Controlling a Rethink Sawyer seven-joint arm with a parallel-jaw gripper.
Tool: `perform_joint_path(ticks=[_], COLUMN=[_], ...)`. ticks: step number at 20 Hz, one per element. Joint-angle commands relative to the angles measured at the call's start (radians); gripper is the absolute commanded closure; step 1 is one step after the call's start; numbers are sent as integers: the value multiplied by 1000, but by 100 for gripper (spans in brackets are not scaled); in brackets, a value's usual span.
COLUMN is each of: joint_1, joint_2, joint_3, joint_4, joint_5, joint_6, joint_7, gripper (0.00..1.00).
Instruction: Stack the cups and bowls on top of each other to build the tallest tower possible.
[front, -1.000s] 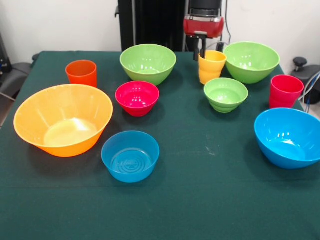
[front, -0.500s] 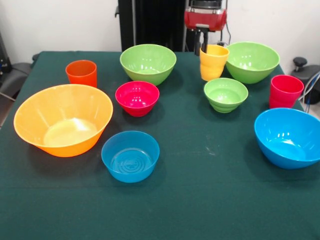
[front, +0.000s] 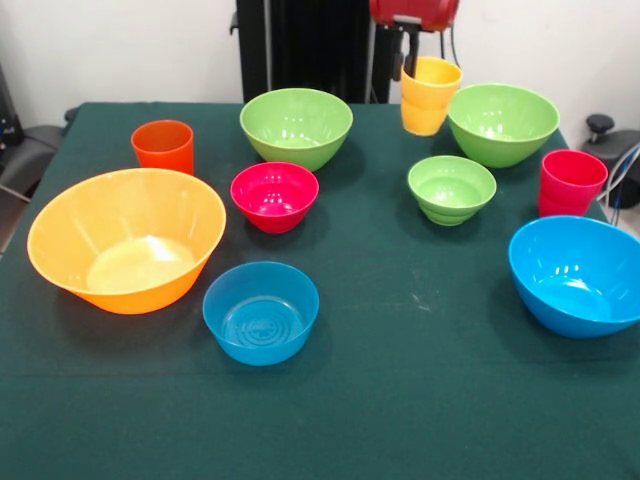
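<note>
- You are looking at a dark green cloth-covered table (front: 420, 400) set against a pale wall, with a black column behind its far edge.
- Your gripper (front: 408, 62) hangs at the top of the view under a red housing; one dark finger reaches down along the rim of the yellow cup (front: 428, 96), and the cup is off the cloth, tilted slightly. The jaws look closed on its rim, with the second finger just outside it, to the picture's left.
- Just beside that cup, to the picture's right, stands a big green bowl (front: 503, 123); the cup's side overlaps the bowl's edge in this view, and you cannot tell if they touch.
- Below the raised cup sits the small green bowl (front: 451, 188), upright and apart from its neighbours.
- The red cup (front: 571, 182) stands near the right edge, with the big blue bowl (front: 578, 274) in front of it.
- The second big green bowl (front: 296, 126) is at the far middle; the small red bowl (front: 274, 195) is just in front of it.
- The orange cup (front: 163, 146) stands at the far left, behind the very wide orange bowl (front: 126, 238).
- The small blue bowl (front: 261, 311) sits near the wide orange bowl's right side.
- Every bowl and cup on the cloth stands singly, mouth up.
</note>
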Motion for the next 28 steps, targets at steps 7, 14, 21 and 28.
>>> perform_joint_path(ticks=[7, 14, 21, 28], joint_1=[-134, -124, -85, -71], joint_2=[-135, -131, -38, -67], joint_3=[216, 189, 143, 121], joint_4=[-155, -259, -410, -396], joint_5=[43, 22, -3, -5], joint_6=[433, 535, 572, 560], joint_7=[-27, -24, 21, 31], gripper=[100, 100, 100, 100])
